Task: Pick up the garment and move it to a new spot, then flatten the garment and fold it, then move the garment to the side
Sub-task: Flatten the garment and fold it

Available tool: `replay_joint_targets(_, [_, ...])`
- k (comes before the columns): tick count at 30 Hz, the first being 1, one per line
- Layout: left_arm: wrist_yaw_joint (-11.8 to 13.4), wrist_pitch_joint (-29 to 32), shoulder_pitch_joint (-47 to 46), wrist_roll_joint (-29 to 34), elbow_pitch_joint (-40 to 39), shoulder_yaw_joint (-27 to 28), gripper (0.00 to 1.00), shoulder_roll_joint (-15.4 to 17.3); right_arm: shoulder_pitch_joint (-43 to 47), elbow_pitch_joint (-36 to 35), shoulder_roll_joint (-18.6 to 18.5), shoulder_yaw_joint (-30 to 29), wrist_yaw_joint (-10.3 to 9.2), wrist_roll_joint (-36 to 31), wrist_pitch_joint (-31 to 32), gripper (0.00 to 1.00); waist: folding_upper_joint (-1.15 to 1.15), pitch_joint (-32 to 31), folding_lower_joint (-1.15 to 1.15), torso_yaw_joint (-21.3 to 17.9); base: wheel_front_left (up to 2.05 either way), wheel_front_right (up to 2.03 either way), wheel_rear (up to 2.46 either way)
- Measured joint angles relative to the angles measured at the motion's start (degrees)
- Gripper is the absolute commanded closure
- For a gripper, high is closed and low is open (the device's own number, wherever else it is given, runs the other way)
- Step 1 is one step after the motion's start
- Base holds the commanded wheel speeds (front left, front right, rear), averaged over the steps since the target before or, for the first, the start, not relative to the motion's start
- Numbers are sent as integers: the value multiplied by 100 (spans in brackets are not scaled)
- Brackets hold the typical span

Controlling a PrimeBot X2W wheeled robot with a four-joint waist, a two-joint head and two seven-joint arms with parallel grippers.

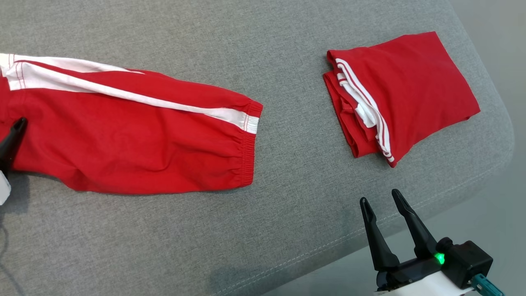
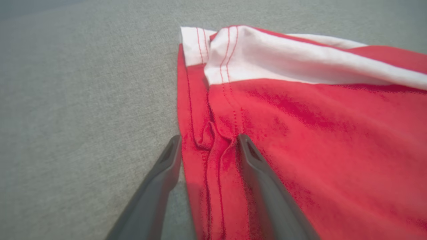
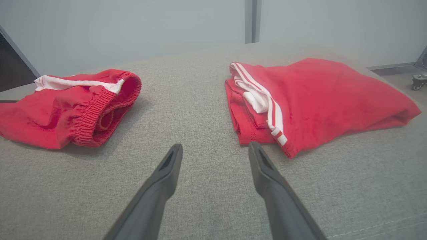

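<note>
Left wrist view: left gripper (image 2: 209,138), jaws wide, straddles the edge of the red garment (image 2: 317,140) at lower centre; right gripper (image 3: 215,146) gapes empty.

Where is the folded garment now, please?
In the head view, the folded garment lies at right on the grey surface, beyond the right gripper, apart from the spread garment.

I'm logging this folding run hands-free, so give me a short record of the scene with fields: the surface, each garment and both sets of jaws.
surface: grey woven fabric pad
left garment: red cloth piece with white stripe and elastic cuff, laid out
right garment: red white-striped cloth bundle, folded
left jaws: open, astride the laid-out garment's seamed edge
right jaws: open, over the surface's near edge, holding nothing
</note>
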Motion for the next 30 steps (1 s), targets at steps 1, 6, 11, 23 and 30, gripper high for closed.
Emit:
replay_joint_targets(1, [0,5,2,0,-30,-21,91,-7,-3,2,0,-4,0,0,0,0,0,0,0,15,0,0,0])
replay_joint_targets(6, [-54,0,36,0,-138,-154,100,-69,-29,5,0,-8,0,-1,0,0,0,-10,0,104,0,0,0])
replay_joint_targets(11, [-77,-180,42,2,-167,-218,100,-177,-138,68,0,-11,0,1,0,0,0,-46,0,204,0,0,0])
replay_joint_targets(23, [-137,-532,396,-335,249,-380,100,-790,-536,732,-8,-187,0,4,0,0,0,-508,0,699,0,0,0])
replay_joint_targets(30, [-180,-537,511,-426,764,-576,100,-1278,-898,1326,-14,-186,0,4,0,0,0,-915,0,1174,0,0,0])
